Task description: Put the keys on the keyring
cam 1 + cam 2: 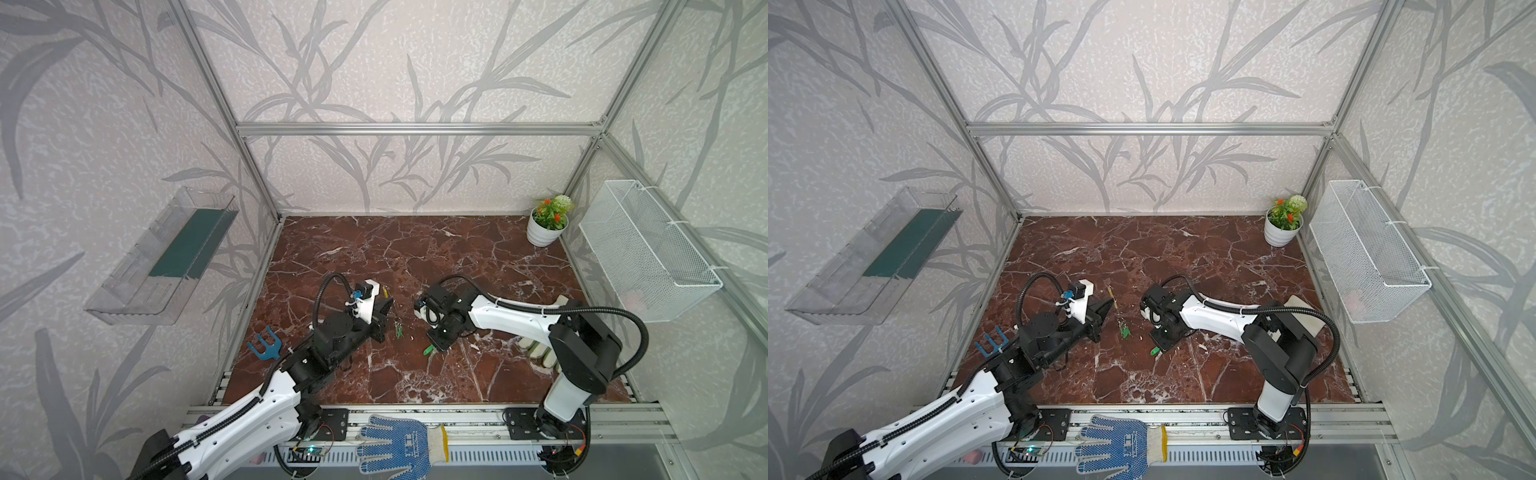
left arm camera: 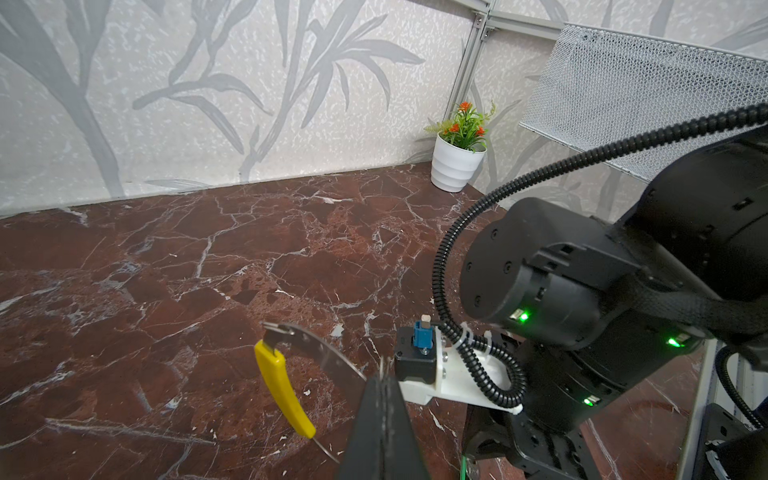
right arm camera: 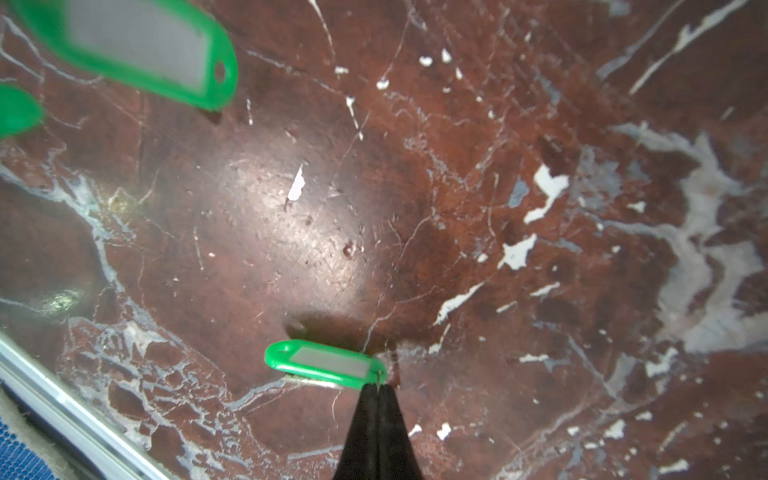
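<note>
In both top views the left gripper [image 1: 389,303] and right gripper [image 1: 434,348] face each other mid-table, with spare keys [image 1: 399,331] between them. In the left wrist view, the jaws are clamped on the keyring [image 2: 328,353]. In the right wrist view, the jaws pinch one key [image 3: 324,362] by its end.

Two robot arms bend over a red marble tabletop [image 1: 1183,257], the left hand [image 1: 1110,305] closed to a point on the thin keyring [image 1: 1112,296], its yellow sleeve standing just past the tips. The right hand [image 1: 1158,348], low over the surface, pinches one green key [image 1: 1155,351], with more keys [image 1: 1124,330] between the hands and a potted plant [image 1: 1283,226] in the far corner.
</note>
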Available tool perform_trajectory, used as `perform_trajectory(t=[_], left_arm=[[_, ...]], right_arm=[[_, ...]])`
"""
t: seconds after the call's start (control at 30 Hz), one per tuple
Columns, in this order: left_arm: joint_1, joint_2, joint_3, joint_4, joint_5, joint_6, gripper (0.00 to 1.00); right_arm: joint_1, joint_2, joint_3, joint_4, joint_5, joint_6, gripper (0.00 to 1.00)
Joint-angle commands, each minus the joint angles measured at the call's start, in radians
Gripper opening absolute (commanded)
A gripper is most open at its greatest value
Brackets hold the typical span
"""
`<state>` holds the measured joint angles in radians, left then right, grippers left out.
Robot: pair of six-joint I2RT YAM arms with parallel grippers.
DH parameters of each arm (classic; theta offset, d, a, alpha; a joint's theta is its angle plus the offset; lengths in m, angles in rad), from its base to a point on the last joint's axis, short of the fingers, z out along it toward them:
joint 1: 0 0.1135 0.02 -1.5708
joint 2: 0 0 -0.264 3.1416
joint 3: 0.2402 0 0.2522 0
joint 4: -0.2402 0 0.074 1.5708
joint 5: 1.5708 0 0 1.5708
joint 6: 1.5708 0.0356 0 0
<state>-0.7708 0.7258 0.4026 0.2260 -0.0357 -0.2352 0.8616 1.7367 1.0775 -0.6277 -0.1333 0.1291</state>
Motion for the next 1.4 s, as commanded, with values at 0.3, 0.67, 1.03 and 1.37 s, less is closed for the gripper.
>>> perform_trajectory(t=[0.3,0.67,1.03,1.37], left_arm=[[-0.002,-0.002,-0.007,0.042,-0.001,0.014,0.0],[-0.005,-0.017,-0.011,0.037,-0.025,0.01,0.0],[-0.004,-0.017,-0.013,0.044,-0.031,0.005,0.0],[-0.005,-0.017,-0.016,0.045,-0.036,0.005,0.0]], right_arm=[[0.002,0.024,0.041,0.028,0.047,0.025,0.1],[-0.027,-0.201,-0.115,0.164,0.071,0.156,0.33],[-0.055,-0.451,-0.463,0.561,0.024,0.169,0.41],[-0.052,-0.416,-0.628,0.864,-0.01,0.159,0.37]])
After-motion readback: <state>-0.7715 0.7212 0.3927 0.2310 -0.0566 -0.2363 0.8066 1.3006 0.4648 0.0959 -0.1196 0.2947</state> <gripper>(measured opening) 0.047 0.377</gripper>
